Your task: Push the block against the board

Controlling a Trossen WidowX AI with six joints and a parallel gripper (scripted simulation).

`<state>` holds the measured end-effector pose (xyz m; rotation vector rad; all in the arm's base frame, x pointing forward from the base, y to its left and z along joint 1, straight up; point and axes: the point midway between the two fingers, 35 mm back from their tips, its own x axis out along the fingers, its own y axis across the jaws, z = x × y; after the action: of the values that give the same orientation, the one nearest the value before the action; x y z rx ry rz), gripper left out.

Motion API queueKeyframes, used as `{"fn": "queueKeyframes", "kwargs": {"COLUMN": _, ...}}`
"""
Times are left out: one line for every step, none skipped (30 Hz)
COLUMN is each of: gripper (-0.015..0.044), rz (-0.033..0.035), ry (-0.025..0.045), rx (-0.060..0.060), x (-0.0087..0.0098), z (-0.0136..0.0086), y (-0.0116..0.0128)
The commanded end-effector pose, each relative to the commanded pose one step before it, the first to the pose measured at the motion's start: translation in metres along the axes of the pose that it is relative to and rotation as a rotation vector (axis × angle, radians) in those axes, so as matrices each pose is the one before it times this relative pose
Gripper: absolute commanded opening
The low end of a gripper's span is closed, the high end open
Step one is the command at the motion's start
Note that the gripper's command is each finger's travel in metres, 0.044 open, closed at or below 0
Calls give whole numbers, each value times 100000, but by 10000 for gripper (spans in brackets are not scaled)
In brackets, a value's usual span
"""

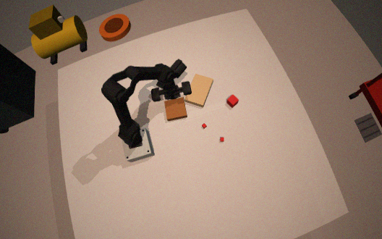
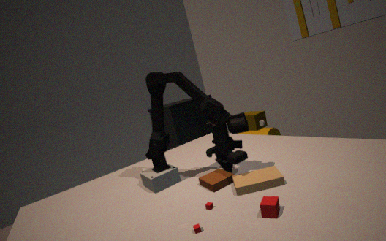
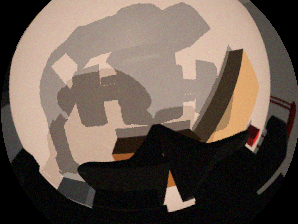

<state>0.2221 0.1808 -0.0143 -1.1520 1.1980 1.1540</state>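
The orange-brown square block (image 1: 176,109) (image 2: 216,178) (image 3: 124,146) lies flat beside the light tan board (image 1: 200,90) (image 2: 259,179) (image 3: 245,95). In the top view the block's right side is at the board's near left corner. The two are turned at an angle to each other, with a wedge-shaped gap between the block's side and the board's near end. I cannot tell whether they touch at the corner. My gripper (image 1: 175,97) (image 2: 229,170) is shut and empty, pointing down at the block's far side by the board. The fingers hide part of the block in the wrist view.
A larger red cube (image 1: 232,101) (image 2: 270,207) lies beyond the board's right side. Two tiny red cubes, one nearer (image 1: 204,125) (image 2: 209,206) and one farther (image 1: 222,139) (image 2: 197,228) from the block, lie on the table. My arm's pale base (image 1: 149,143) (image 2: 161,183) stands left of the block.
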Motion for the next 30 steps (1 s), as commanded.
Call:
{"fn": "queueKeyframes", "kwargs": {"gripper": 0, "rz": 409, "ry": 1410, "rx": -465, "x": 179, "z": -398, "y": 173}}
{"fn": "queueKeyframes", "kwargs": {"gripper": 0, "rz": 0, "ry": 0, "rx": 0, "x": 0, "z": 0, "y": 0}}
{"fn": "queueKeyframes", "kwargs": {"gripper": 0, "rz": 0, "ry": 0, "rx": 0, "x": 0, "z": 0, "y": 0}}
{"fn": "queueKeyframes", "kwargs": {"gripper": 0, "rz": 0, "ry": 0, "rx": 0, "x": 0, "z": 0, "y": 0}}
{"fn": "queueKeyframes", "kwargs": {"gripper": 0, "rz": 0, "ry": 0, "rx": 0, "x": 0, "z": 0, "y": 0}}
{"fn": "queueKeyframes", "kwargs": {"gripper": 0, "rz": 0, "ry": 0, "rx": 0, "x": 0, "z": 0, "y": 0}}
{"fn": "queueKeyframes", "kwargs": {"gripper": 0, "rz": 0, "ry": 0, "rx": 0, "x": 0, "z": 0, "y": 0}}
{"fn": "queueKeyframes", "kwargs": {"gripper": 0, "rz": 0, "ry": 0, "rx": 0, "x": 0, "z": 0, "y": 0}}
{"fn": "queueKeyframes", "kwargs": {"gripper": 0, "rz": 0, "ry": 0, "rx": 0, "x": 0, "z": 0, "y": 0}}
{"fn": "queueKeyframes", "kwargs": {"gripper": 0, "rz": 0, "ry": 0, "rx": 0, "x": 0, "z": 0, "y": 0}}
{"fn": "queueKeyframes", "kwargs": {"gripper": 0, "rz": 0, "ry": 0, "rx": 0, "x": 0, "z": 0, "y": 0}}
{"fn": "queueKeyframes", "kwargs": {"gripper": 0, "rz": 0, "ry": 0, "rx": 0, "x": 0, "z": 0, "y": 0}}
{"fn": "queueKeyframes", "kwargs": {"gripper": 0, "rz": 0, "ry": 0, "rx": 0, "x": 0, "z": 0, "y": 0}}
{"fn": "queueKeyframes", "kwargs": {"gripper": 0, "rz": 0, "ry": 0, "rx": 0, "x": 0, "z": 0, "y": 0}}
{"fn": "queueKeyframes", "kwargs": {"gripper": 0, "rz": 0, "ry": 0, "rx": 0, "x": 0, "z": 0, "y": 0}}
{"fn": "queueKeyframes", "kwargs": {"gripper": 0, "rz": 0, "ry": 0, "rx": 0, "x": 0, "z": 0, "y": 0}}
{"fn": "queueKeyframes", "kwargs": {"gripper": 0, "rz": 0, "ry": 0, "rx": 0, "x": 0, "z": 0, "y": 0}}
{"fn": "queueKeyframes", "kwargs": {"gripper": 0, "rz": 0, "ry": 0, "rx": 0, "x": 0, "z": 0, "y": 0}}
{"fn": "queueKeyframes", "kwargs": {"gripper": 0, "rz": 0, "ry": 0, "rx": 0, "x": 0, "z": 0, "y": 0}}
{"fn": "queueKeyframes", "kwargs": {"gripper": 0, "rz": 0, "ry": -2, "rx": 0, "x": -1, "z": 27, "y": -4}}
{"fn": "queueKeyframes", "kwargs": {"gripper": 0, "rz": 0, "ry": -4, "rx": 0, "x": -2, "z": 52, "y": -7}}
{"fn": "queueKeyframes", "kwargs": {"gripper": 0, "rz": 0, "ry": -6, "rx": 0, "x": -3, "z": 77, "y": -10}}
{"fn": "queueKeyframes", "kwargs": {"gripper": 0, "rz": -1, "ry": -8, "rx": 0, "x": -4, "z": 103, "y": -13}}
{"fn": "queueKeyframes", "kwargs": {"gripper": 0, "rz": -1, "ry": -10, "rx": 0, "x": -5, "z": 130, "y": -15}}
{"fn": "queueKeyframes", "kwargs": {"gripper": 0, "rz": -1, "ry": -12, "rx": 0, "x": -5, "z": 153, "y": -17}}
{"fn": "queueKeyframes", "kwargs": {"gripper": 0, "rz": -1, "ry": -12, "rx": 0, "x": -5, "z": 157, "y": -17}}
{"fn": "queueKeyframes", "kwargs": {"gripper": 0, "rz": -1, "ry": -12, "rx": 0, "x": -5, "z": 158, "y": -16}}
{"fn": "queueKeyframes", "kwargs": {"gripper": 0, "rz": -1, "ry": -12, "rx": 0, "x": -5, "z": 159, "y": -15}}
{"fn": "queueKeyframes", "kwargs": {"gripper": 0, "rz": -1, "ry": -12, "rx": 0, "x": -4, "z": 159, "y": -14}}
{"fn": "queueKeyframes", "kwargs": {"gripper": 0, "rz": 0, "ry": -12, "rx": 0, "x": -4, "z": 159, "y": -13}}
